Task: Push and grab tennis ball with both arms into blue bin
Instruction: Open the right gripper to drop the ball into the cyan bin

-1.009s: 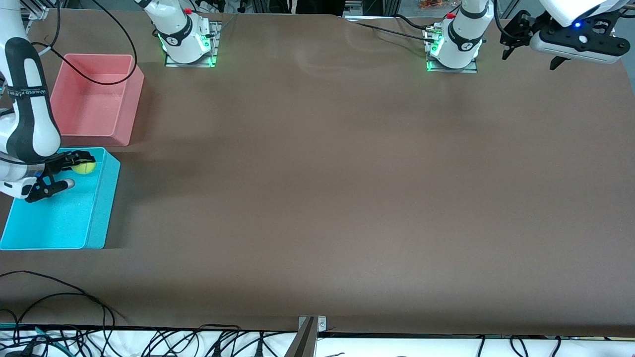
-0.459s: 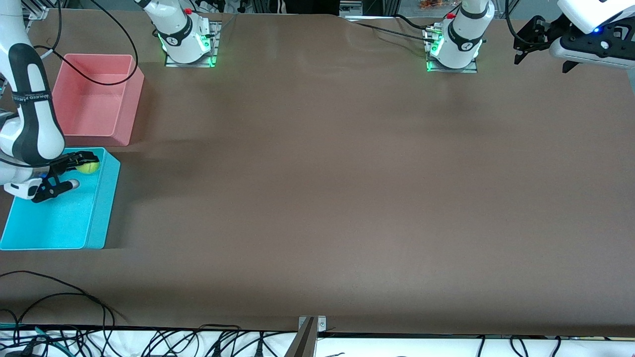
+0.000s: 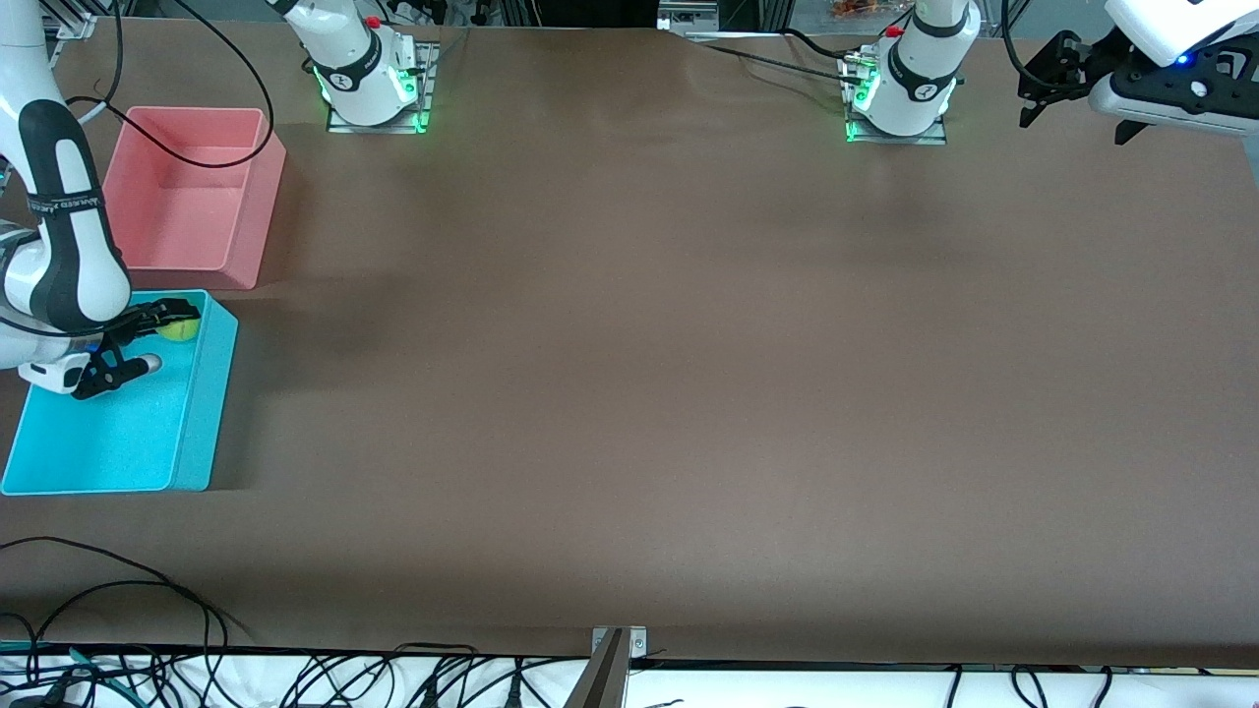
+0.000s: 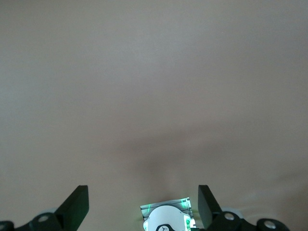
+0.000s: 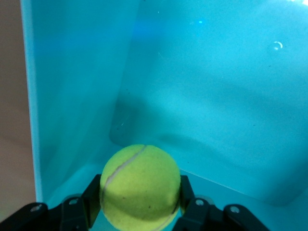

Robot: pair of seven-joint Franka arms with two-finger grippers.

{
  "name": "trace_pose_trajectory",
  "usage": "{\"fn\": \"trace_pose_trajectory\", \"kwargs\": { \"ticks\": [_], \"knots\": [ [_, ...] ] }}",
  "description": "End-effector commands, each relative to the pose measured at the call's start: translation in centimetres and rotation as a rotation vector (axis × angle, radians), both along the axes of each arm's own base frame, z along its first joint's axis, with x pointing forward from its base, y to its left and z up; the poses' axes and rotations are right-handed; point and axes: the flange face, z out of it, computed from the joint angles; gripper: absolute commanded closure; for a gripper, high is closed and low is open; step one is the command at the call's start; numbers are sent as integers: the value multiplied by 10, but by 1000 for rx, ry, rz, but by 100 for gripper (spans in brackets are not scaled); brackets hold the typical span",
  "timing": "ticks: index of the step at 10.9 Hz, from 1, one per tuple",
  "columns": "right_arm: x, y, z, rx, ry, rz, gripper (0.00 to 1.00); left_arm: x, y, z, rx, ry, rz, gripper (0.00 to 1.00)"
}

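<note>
The yellow-green tennis ball [image 3: 182,331] [image 5: 139,187] is clamped in my right gripper [image 3: 175,324] [image 5: 139,186], which is shut on it with a black finger on each side. It hangs low inside the blue bin [image 3: 211,393] [image 5: 72,96], close to the corner nearest the pink tub, and I cannot tell whether it touches the floor. My left gripper [image 3: 1033,93] [image 4: 142,199] is open and holds nothing. It hangs in the air past its own base at the left arm's end of the table.
A pink tub [image 3: 241,211] stands next to the blue bin, farther from the front camera. The two arm bases [image 3: 374,93] [image 3: 900,98] are bolted along the table's back edge. Black cables [image 3: 118,590] lie along the front edge.
My right gripper has shifted slightly with the ball toward the bin wall that faces the table's middle. The left gripper drew back toward its end of the table, then stopped.
</note>
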Motion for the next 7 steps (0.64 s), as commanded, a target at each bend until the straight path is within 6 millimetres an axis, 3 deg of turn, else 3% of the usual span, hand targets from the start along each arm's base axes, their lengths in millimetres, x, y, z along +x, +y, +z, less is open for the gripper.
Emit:
{"fn": "trace_pose_trajectory", "kwargs": {
  "ticks": [1, 3, 7],
  "knots": [
    [3, -4, 2, 26, -10, 2, 25, 2, -1, 6, -8, 0, -4, 0],
    [6, -4, 6, 24, -19, 0, 4, 4, 4, 6, -11, 2, 6, 0],
    [7, -3, 9, 24, -17, -7, 0, 29, 48, -18, -24, 47, 80, 0]
  ]
}}
